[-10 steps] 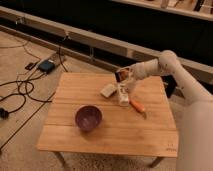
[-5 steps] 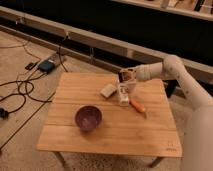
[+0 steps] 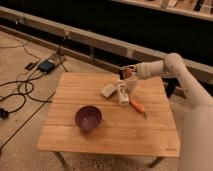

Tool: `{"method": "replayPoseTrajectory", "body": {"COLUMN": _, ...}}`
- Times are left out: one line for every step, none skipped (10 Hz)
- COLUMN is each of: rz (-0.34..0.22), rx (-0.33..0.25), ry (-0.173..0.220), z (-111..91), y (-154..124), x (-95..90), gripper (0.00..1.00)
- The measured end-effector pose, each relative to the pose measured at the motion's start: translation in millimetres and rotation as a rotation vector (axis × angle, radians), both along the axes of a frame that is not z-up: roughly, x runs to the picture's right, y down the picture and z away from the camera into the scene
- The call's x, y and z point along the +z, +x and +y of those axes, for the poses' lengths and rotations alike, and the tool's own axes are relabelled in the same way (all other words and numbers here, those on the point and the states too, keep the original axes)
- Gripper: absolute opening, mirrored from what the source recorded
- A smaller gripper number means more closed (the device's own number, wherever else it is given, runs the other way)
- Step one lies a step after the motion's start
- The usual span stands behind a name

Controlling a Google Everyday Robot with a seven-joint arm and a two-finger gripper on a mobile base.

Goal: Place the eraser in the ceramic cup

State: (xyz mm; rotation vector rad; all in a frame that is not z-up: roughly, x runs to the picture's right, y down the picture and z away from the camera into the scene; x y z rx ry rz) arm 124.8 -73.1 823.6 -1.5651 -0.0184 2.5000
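Watching the camera view, I am seeing the gripper point(image 3: 127, 74) sitting a little farther to the right than it was a second ago. The forearm is now reaching in almost level from the right instead of angling down from a raised elbow. That shift is bringing the gripper from beside the ceramic cup point(image 3: 131, 86) to just above its mouth, at the far side of the wooden table point(image 3: 100, 137).

I am reading a small reddish-brown patch at the gripper's tip as the eraser point(image 3: 129, 73), so I am judging that it is being carried. The tool is standing shut, but I cannot tell whether it is truly clamped on anything.

Nothing on the table is shifting. The pale flat block point(image 3: 107, 90) is lying just left of the cup, and the white bottle-like object point(image 3: 122, 95) is lying in front of it, touching or nearly so. The orange carrot point(image 3: 137, 105) is resting near that, to the right. The purple bowl point(image 3: 88, 117) is sitting well apart toward the near left.

For the task, I am taking this as the carry ending and the drop being lined up; the eraser is not yet in the cup. The cup's mouth is narrow, so I am wanting the gripper centred over it before any release, or the eraser may be glancing off the rim.
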Motion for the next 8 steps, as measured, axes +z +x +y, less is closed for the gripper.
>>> {"method": "replayPoseTrajectory", "body": {"rz": -0.012, "rx": 0.017, "ry": -0.011, "z": 2, "y": 0, "x": 3.0, "gripper": 0.00}}
{"method": "replayPoseTrajectory", "body": {"rz": -0.019, "rx": 0.030, "ry": -0.016, "z": 3, "y": -1, "x": 5.1, "gripper": 0.00}}
{"method": "replayPoseTrajectory", "body": {"rz": -0.027, "rx": 0.046, "ry": -0.023, "z": 4, "y": -2, "x": 8.2, "gripper": 0.00}}
{"method": "replayPoseTrajectory", "body": {"rz": -0.037, "rx": 0.069, "ry": -0.029, "z": 6, "y": -2, "x": 12.1, "gripper": 0.00}}
{"method": "replayPoseTrajectory", "body": {"rz": -0.044, "rx": 0.090, "ry": -0.035, "z": 8, "y": -1, "x": 15.7, "gripper": 0.00}}
{"method": "replayPoseTrajectory", "body": {"rz": -0.047, "rx": 0.110, "ry": -0.038, "z": 9, "y": 2, "x": 18.5, "gripper": 0.00}}
{"method": "replayPoseTrajectory", "body": {"rz": -0.048, "rx": 0.132, "ry": -0.040, "z": 11, "y": 6, "x": 21.7, "gripper": 0.00}}
{"method": "replayPoseTrajectory", "body": {"rz": -0.044, "rx": 0.151, "ry": -0.041, "z": 11, "y": 11, "x": 24.1, "gripper": 0.00}}
